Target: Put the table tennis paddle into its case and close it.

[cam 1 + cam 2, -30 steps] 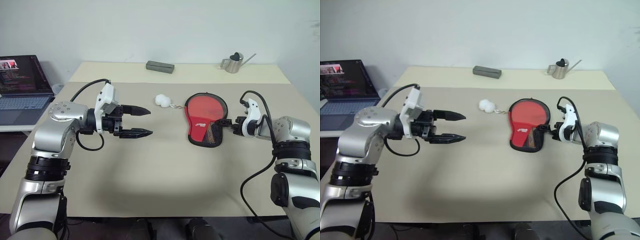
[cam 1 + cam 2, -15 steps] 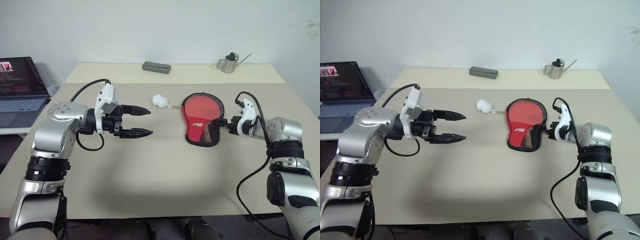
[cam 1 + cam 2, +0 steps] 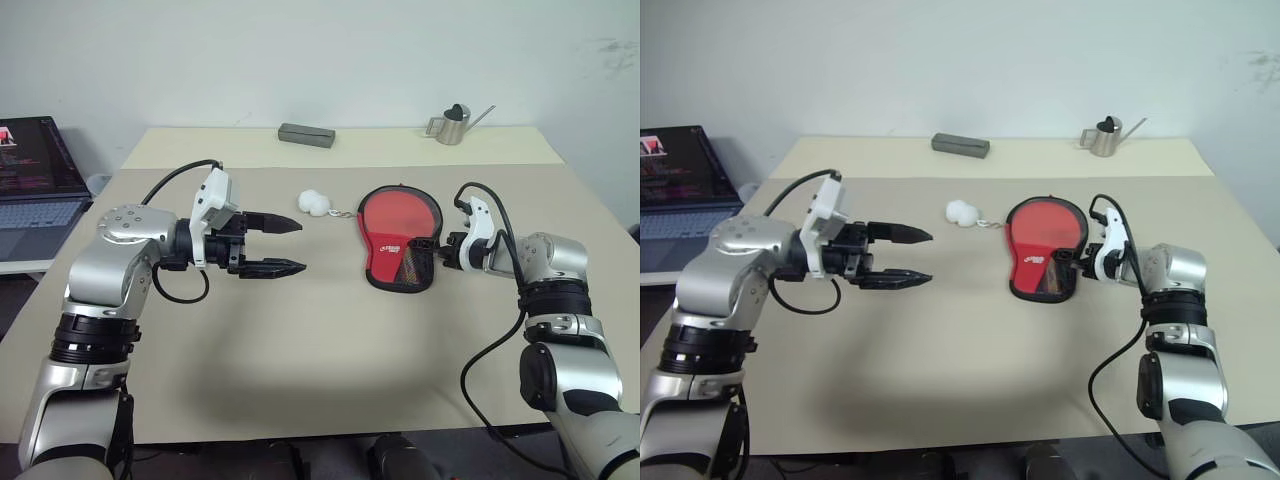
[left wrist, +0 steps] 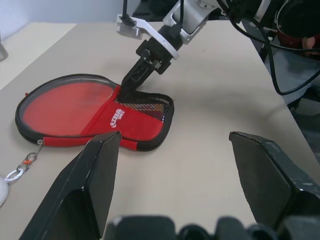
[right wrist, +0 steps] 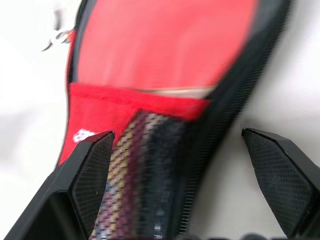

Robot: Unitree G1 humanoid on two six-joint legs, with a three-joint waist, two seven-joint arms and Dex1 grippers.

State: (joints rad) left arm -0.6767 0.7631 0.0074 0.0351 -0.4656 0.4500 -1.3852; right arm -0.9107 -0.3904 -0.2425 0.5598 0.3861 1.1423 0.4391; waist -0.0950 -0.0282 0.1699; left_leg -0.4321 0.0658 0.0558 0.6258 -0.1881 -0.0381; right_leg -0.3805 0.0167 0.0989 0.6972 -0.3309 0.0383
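Two grippers of mine are over the table (image 3: 330,350). At far left a laptop (image 3: 35,175) sits beside it. My left gripper (image 3: 285,245) hangs above the table's left half, pointing right, fingers spread and holding nothing. Right of it lies the white pompom (image 3: 311,203), chained to the case (image 3: 400,235), which lies flat right of centre, its round end far and its mesh end near. It is zipped shut, and the paddle's (image 4: 70,105) red face shows through its clear window. My right gripper (image 3: 432,250) is at the case's near right edge, fingers spread wide on either side of the mesh end; I cannot tell whether they touch it. Along the far edge sit a grey box (image 3: 306,135) and a small metal can (image 3: 452,125).
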